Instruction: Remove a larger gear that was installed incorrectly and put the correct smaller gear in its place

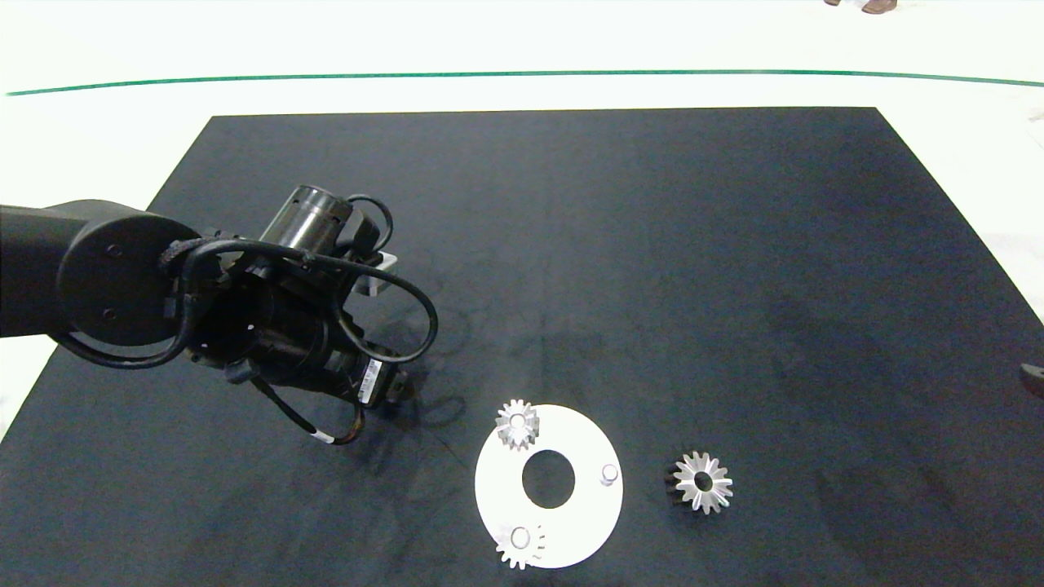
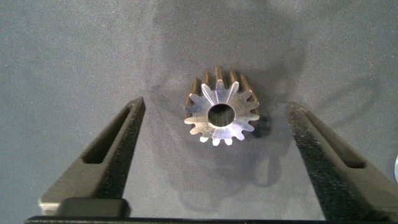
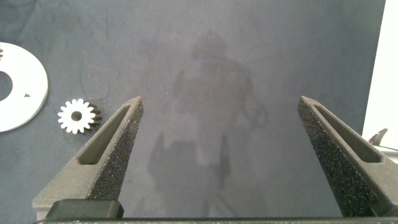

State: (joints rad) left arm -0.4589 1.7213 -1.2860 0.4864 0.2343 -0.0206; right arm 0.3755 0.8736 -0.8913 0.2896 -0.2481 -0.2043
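A smaller gear (image 2: 221,114) with short teeth and a round centre hole lies on the black mat (image 1: 620,244). My left gripper (image 2: 216,107) hangs open around this gear, one finger on each side, neither touching it. In the head view the left arm (image 1: 269,318) covers both that gear and the gripper. The larger gear (image 1: 703,483), with long splayed teeth, lies on the mat just right of the white ring plate (image 1: 497,489); it also shows as the larger gear (image 3: 78,116) in the right wrist view. My right gripper (image 3: 221,99) is open over bare mat, holding nothing.
The white ring plate carries two small gears (image 1: 517,424) (image 1: 519,545) on pegs and one bare peg (image 1: 608,474) on its right side. The right arm (image 1: 1032,379) barely shows at the right edge. A person's shoes (image 1: 877,6) stand beyond the table.
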